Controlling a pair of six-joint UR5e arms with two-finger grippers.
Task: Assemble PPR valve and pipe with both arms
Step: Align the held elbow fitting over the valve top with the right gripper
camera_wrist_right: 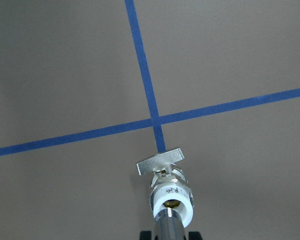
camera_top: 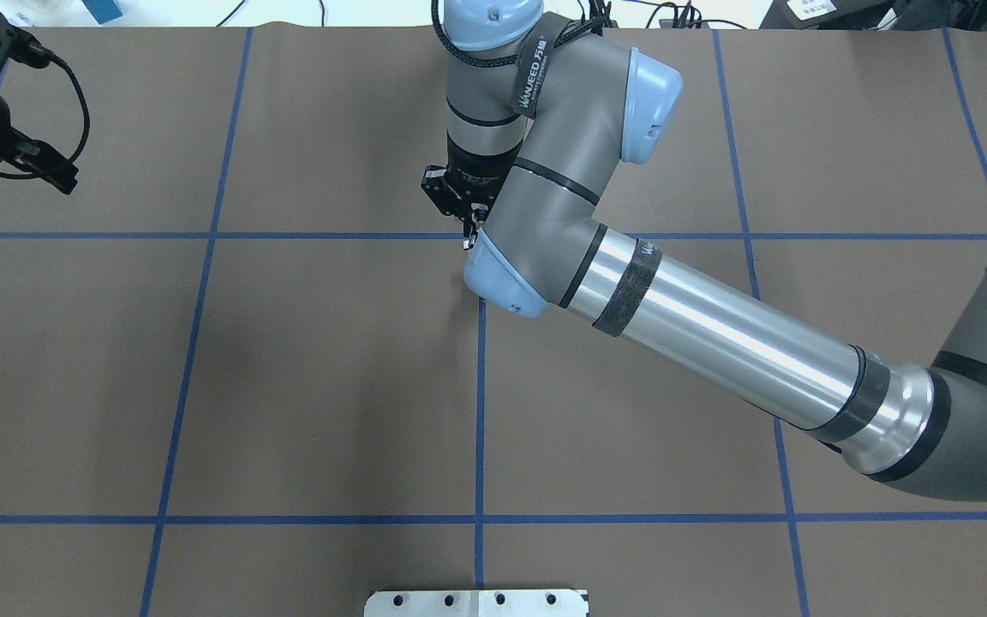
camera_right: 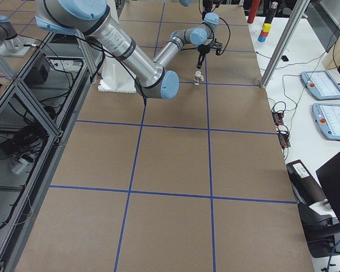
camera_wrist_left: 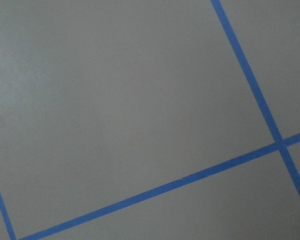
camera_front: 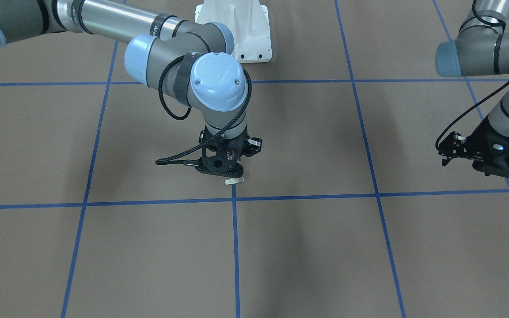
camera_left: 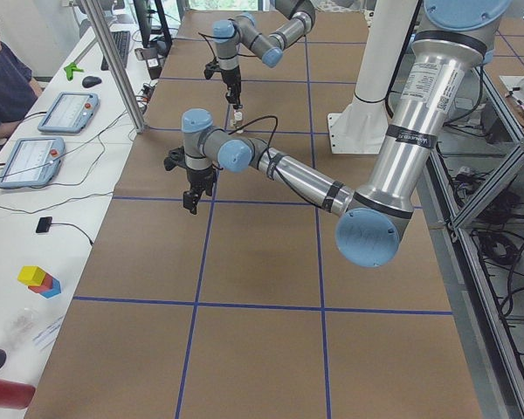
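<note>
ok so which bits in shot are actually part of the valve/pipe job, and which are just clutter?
Job:
- small white plastic PPR valve with flat metal tab
- short shiny silver-grey pipe at the valve's open end
- right gripper, on the pipe
- left gripper, off to the side, empty

Lying about:
- big white bolted pedestal
- coloured blocks
- two blue-grey tablets on the side bench

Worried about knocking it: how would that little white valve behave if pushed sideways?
Probably shifts in the grip rather than tipping over: the PPR valve is held above the table by its pipe in the right gripper. It looks small and plastic, so likely light. Laid on the table, its round body might roll.
</note>
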